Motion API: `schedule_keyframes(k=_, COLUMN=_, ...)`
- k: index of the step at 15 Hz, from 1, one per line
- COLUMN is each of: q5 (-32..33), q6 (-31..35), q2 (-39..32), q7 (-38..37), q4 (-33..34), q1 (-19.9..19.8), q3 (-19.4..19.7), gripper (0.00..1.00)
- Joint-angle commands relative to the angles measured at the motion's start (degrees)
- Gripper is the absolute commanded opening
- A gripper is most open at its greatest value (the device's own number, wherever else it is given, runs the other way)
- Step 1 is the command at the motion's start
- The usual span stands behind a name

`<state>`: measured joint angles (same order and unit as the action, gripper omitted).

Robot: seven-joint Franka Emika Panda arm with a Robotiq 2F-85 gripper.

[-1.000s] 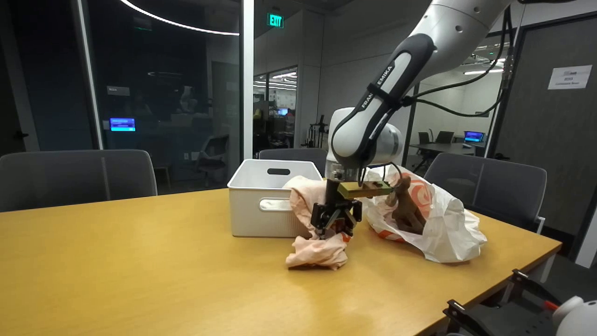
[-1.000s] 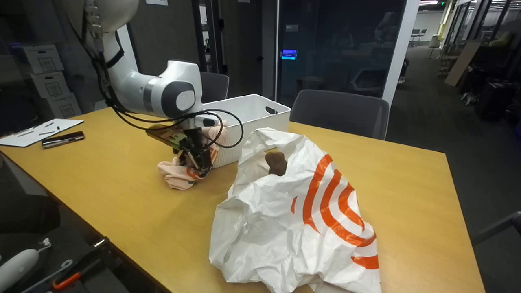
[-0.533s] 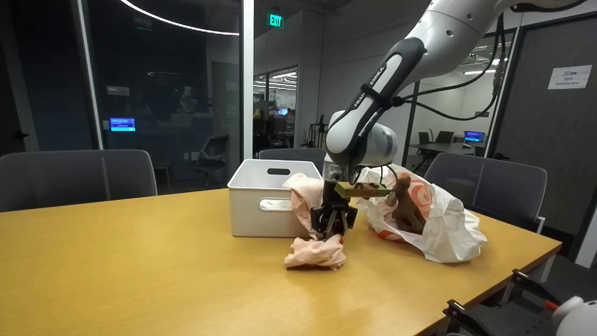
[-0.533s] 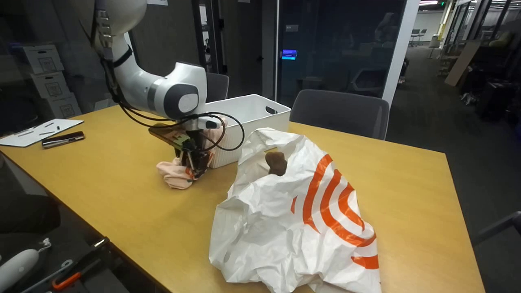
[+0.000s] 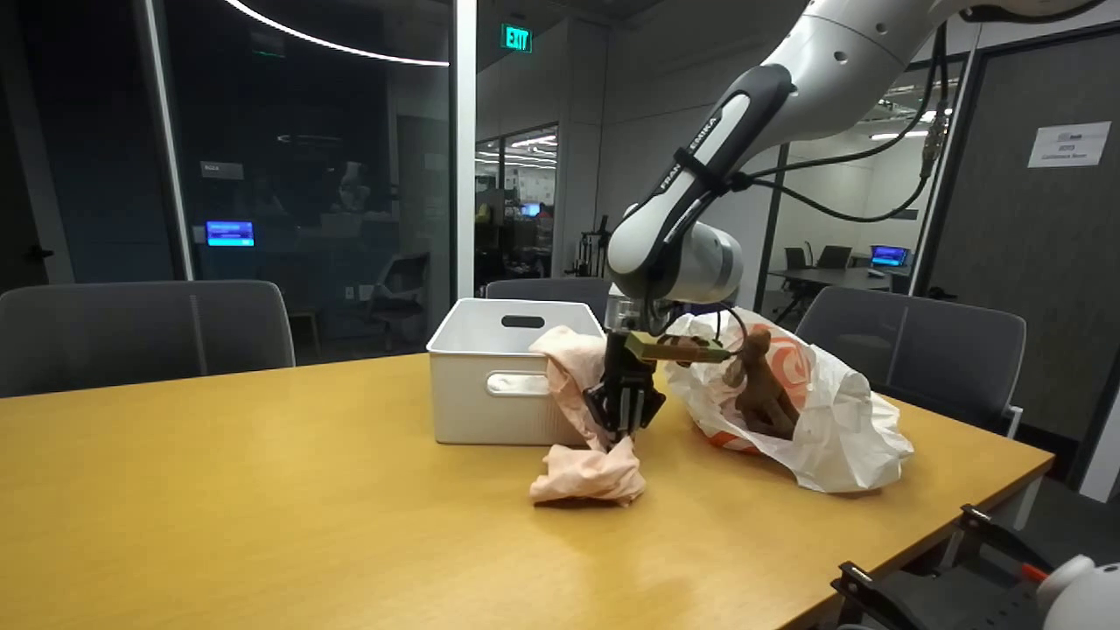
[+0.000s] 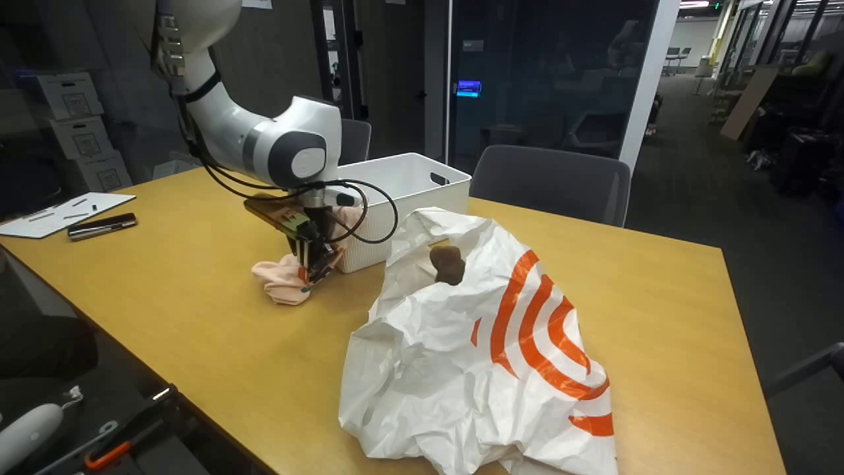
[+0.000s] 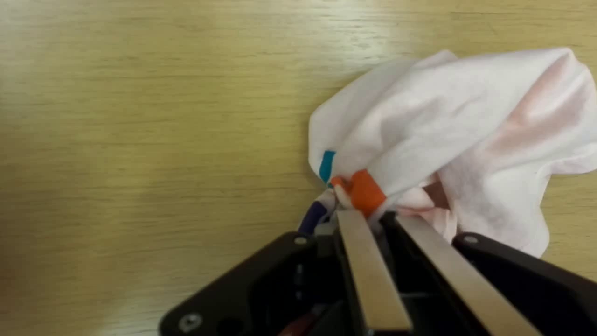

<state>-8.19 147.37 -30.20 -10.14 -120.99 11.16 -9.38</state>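
Pink cloth [image 5: 584,479]: positioned on the yellow wooden worktop [image 5: 262,490], beside the white bin [image 5: 481,411]. Its lower portion lies bunched on the surface. Its upper portion hangs over the rim and down the outer wall of the bin, partly behind the tool [image 7: 375,217]. Whether any fabric reaches inside the bin cannot be told.

Tool state: directed downward, jaws brought together and clamped on the cloth. The fabric gathers to a small peak at the fingertips [image 7: 353,228]. In the wrist view an orange patch [image 7: 367,193] on the cloth sits directly at the finger ends; a teal mark [image 7: 327,165] and a dark purple mark [image 7: 312,217] are just beside it. Fabric deeper between the fingers is hidden.

Arm [image 5: 831,87]: white with dark trim, reaching down from above. A green board [image 5: 678,348] is mounted above the jaws.

White plastic bag [image 6: 475,369]: crumpled on the worktop near the bin, printed with orange stripes. A brown item [image 5: 766,398] shows at its opening in both exterior views; its identity is unclear.

Surroundings: a white sheet [image 6: 62,214] with dark marks lies on the worktop in an exterior view, with a dark elongated object [image 6: 102,226] just beside it. Grey chairs [image 5: 144,337] stand at the worktop's edge.
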Motion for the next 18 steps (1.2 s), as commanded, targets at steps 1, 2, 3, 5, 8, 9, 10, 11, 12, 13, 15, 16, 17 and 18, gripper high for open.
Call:
schedule_keyframes(k=1, q5=0.0, q6=0.13, q2=5.45, q7=-3.58, q4=-2.81, q1=1.48, q3=1.0, gripper=0.03)
schedule_keyframes(k=2, q5=0.7, q6=1.57, q2=7.6, q7=-6.0, q4=-4.51, q1=2.58, q3=1.84, gripper=0.03)
schedule_keyframes(k=3, q5=1.57, q6=2.89, q2=9.71, q7=-8.39, q4=-6.14, q1=3.65, q3=2.66, gripper=0.03)
schedule_keyframes(k=5, q5=4.4, q6=6.57, q2=14.61, q7=-14.12, q4=-10.13, q1=6.24, q3=4.71, gripper=0.03)
schedule_keyframes(k=8, q5=13.3, q6=10.23, q2=22.58, q7=-26.01, q4=-16.11, q1=10.5, q3=8.67, gripper=0.02)
schedule_keyframes(k=9, q5=17.5, q6=10.88, q2=25.46, q7=-30.87, q4=-17.99, q1=11.64, q3=9.78, gripper=0.02)
schedule_keyframes(k=10, q5=21.51, q6=11.34, q2=27.96, q7=-35.27, q4=-19.5, q1=14.58, q3=12.84, gripper=0.02)
schedule_keyframes(k=11, q5=26.54, q6=11.25, q2=30.68, q7=-39.8, q4=-20.78, q1=16.15, q3=14.73, gripper=0.02)
schedule_keyframes(k=12, q5=32.07, q6=10.61, q2=33.2, q7=-44.3, q4=-21.56, q1=17.16, q3=16.26, gripper=0.02)
schedule_keyframes(k=13, q5=36.98, q6=9.34, q2=35.76, q7=-48.89, q4=-21.8, q1=18.35, q3=17.11, gripper=0.02)
schedule_keyframes(k=15, q5=47.06, q6=7.63, q2=40.43, q7=-58.05, q4=-22.37, q1=15.38, q3=13.78, gripper=0.02)
schedule_keyframes(k=16, q5=52.08, q6=7.24, q2=42.9, q7=-62.64, q4=-23.2, q1=13.93, q3=11.92, gripper=0.02)
schedule_keyframes(k=17, q5=56.73, q6=6.72, q2=45.28, q7=-67.21, q4=-23.99, q1=12.95, q3=10.49, gripper=0.02)
schedule_keyframes(k=18, q5=60.35, q6=5.61, q2=47.79, q7=-71.7, q4=-24.85, q1=11.85, q3=8.42, gripper=0.02)
